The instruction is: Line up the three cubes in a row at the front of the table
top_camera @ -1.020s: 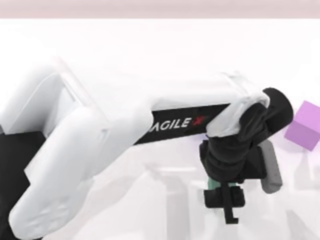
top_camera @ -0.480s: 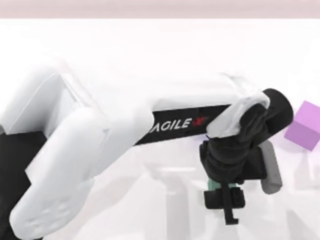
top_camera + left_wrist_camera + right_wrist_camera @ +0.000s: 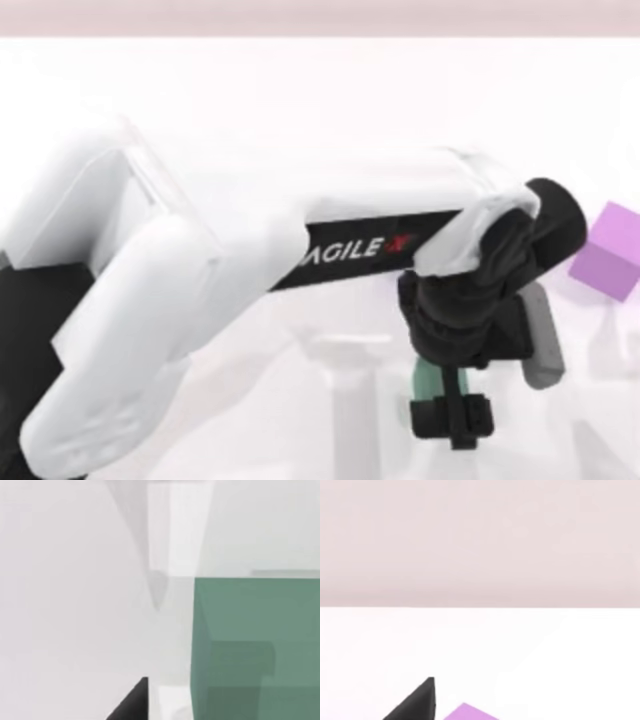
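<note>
**Colleague:** What is changing on your screen?

**Me:** My left arm is stretching across the desk [image 3: 330,100], and its tool [image 3: 452,415] is sitting a touch nearer the front edge than it was a second ago. More of the teal-green cube [image 3: 427,380] is showing beside it now, as a longer green strip under the wrist. I am reading that as the gripper's finger moving off the cube, which is staying where it was.

**Colleague:** Is it gripping the cube?

**Me:** I am judging that it is opening to let go of the cube, since the green face [image 3: 255,650] is filling the near part of the left wrist view with a gap between it and a dark fingertip [image 3: 131,702]. (The actual release is hidden under the wrist from above, so I am inferring it.)

**Colleague:** And the other cubes?

**Me:** The lilac-pink cube [image 3: 608,252] is resting at the right side of the desk, well apart from the green one, and it is not shifting. The purple one I am finding only as a sliver beside the left arm's wrist. So no row is forming yet.

**Colleague:** The right arm?

**Me:** It is parked out of the top view. Its wrist camera is catching a corner of the lilac cube, and I cannot tell how its tool stands.

**Colleague:** Any writing?

**Me:** Only "AGILE" in white on the black band [image 3: 357,252] of the left forearm, followed by a red mark.
</note>
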`<state>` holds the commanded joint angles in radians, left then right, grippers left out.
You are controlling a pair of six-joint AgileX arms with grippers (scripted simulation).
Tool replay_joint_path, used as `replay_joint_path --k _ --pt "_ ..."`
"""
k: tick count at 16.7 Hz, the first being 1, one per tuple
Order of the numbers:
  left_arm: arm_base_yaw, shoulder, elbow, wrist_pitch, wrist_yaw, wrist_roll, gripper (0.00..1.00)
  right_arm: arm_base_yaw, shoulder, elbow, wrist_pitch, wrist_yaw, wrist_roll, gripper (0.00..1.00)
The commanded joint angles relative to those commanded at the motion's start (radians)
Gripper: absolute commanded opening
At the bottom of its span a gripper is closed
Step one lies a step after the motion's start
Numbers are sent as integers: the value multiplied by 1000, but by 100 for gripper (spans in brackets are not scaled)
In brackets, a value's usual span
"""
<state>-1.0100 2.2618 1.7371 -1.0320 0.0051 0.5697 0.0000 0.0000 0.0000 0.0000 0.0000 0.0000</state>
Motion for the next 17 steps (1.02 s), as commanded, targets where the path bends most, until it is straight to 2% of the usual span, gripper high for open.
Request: replay_joint_path --k 10,17 --pt "1 -3 17 -18 0 2 100 0 0 0 0 0 0 100" --pt "20 -51 188 -241 0 -2 100 0 0 0 0 0 0 100"
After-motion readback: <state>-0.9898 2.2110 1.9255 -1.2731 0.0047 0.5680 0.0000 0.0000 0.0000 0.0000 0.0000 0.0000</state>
